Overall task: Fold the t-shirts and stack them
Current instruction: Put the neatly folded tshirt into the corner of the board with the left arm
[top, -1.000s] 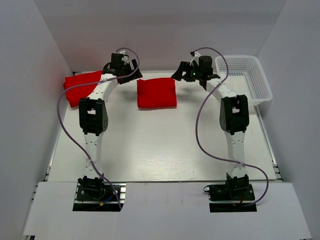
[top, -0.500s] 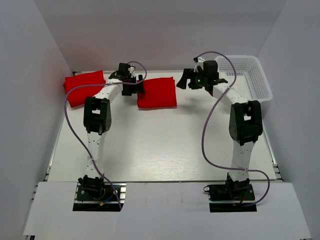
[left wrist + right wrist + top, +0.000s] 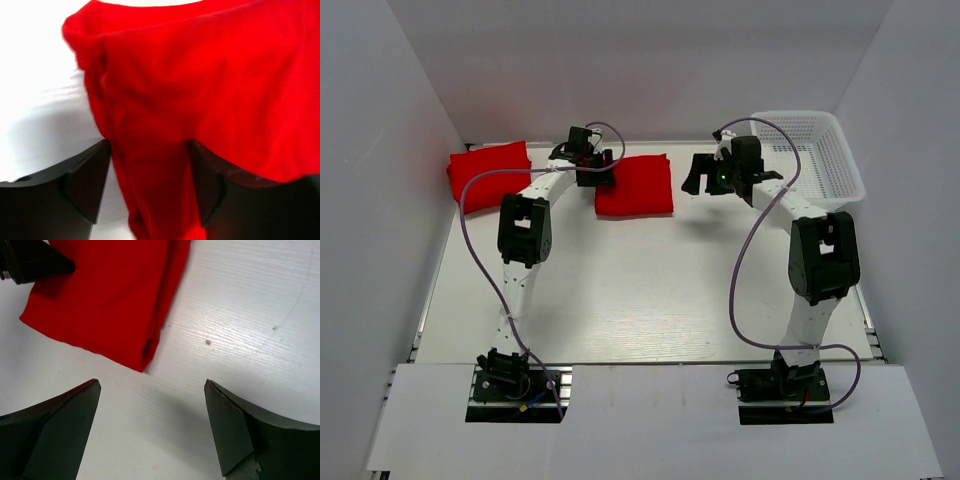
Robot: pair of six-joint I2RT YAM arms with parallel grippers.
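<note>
The left end effector (image 3: 148,165), jaws half-apart astride the edge of the folded t-shirt (image 3: 634,185), may pinch only top layers and unfold it. The right end effector (image 3: 151,385) gapes empty nearby.

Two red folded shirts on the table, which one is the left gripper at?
The centre shirt: its left edge sits between the left gripper's fingers. The other shirt lies apart in the far left corner, untouched.

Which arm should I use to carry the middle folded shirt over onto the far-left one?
Left. The left tool straddles the middle shirt's left edge, cloth between its fingers, and the far-left shirt lies on its side. The right tool hangs open over bare table, off the cloth.
</note>
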